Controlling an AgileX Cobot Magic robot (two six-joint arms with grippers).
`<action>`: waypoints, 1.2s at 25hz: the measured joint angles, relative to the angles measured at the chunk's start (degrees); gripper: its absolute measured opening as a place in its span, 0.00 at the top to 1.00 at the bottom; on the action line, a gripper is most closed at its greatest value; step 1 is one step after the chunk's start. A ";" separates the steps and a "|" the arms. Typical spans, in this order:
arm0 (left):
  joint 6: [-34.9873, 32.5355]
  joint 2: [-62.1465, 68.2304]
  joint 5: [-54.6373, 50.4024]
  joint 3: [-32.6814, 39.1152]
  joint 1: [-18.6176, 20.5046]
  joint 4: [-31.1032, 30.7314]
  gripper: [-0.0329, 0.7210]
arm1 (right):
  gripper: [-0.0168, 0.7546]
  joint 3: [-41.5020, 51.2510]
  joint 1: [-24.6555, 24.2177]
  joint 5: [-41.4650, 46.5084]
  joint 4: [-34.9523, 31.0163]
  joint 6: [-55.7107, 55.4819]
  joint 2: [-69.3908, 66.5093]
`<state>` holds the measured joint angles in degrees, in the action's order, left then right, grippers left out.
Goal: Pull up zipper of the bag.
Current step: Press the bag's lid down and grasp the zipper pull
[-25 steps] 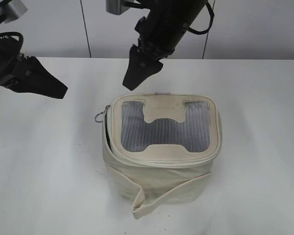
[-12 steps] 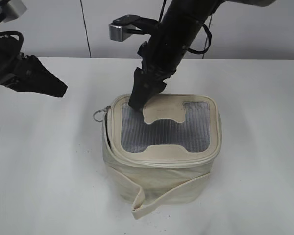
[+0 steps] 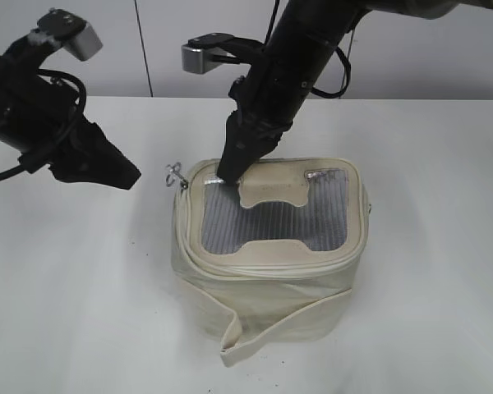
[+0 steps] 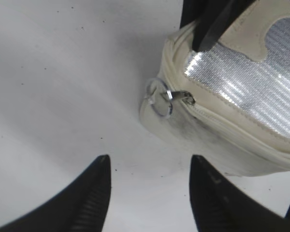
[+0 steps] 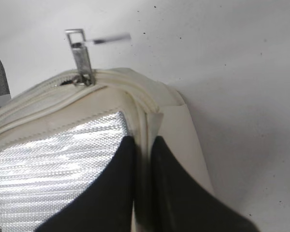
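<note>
The cream bag [image 3: 271, 287] stands upright mid-table with its grey mesh window [image 3: 271, 226] on top. The zipper track [image 3: 183, 234] runs round the lid rim. Its silver pull with a ring [image 3: 174, 171] sticks out at the back-left corner and also shows in the left wrist view [image 4: 160, 96] and the right wrist view [image 5: 80, 54]. My right gripper [image 3: 228, 171] is shut and its tips pinch a fold of the lid's back-left corner [image 5: 142, 142]. My left gripper [image 3: 125, 176] is open and empty [image 4: 150, 162], on the table side just left of the pull.
The loose cream strap [image 3: 238, 332] hangs down the bag's front onto the white table [image 3: 82, 295]. A pale wall with dark seams [image 3: 144, 49] stands behind the table's far edge.
My right gripper came down onto the lid's back-left corner and stays there. My left arm moved right, toward the pull. The pull ring shifted slightly upward.
</note>
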<state>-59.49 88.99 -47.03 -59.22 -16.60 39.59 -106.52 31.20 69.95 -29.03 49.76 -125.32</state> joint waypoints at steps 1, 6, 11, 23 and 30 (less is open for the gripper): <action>0.00 0.00 0.84 -0.07 -0.50 -0.67 0.42 | 0.90 0.00 0.00 0.00 0.00 -0.56 0.00; 0.00 0.00 4.09 -1.40 -1.01 -2.83 0.25 | 0.90 0.00 0.00 0.05 -0.20 -2.90 0.00; 0.26 0.06 5.04 -2.12 -1.08 2.33 0.22 | 0.90 0.00 0.00 0.05 -0.23 -4.14 0.25; 10.31 0.06 8.61 -2.19 -1.15 7.56 0.22 | 0.90 0.51 1.32 0.16 2.61 -4.98 1.93; 10.31 0.06 6.66 -2.19 -1.15 7.66 0.22 | 0.66 0.45 1.43 -0.02 3.49 -5.39 2.41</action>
<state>-49.18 89.06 -40.37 -61.41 -17.76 47.25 -106.07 32.63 69.93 -25.54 44.38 -122.91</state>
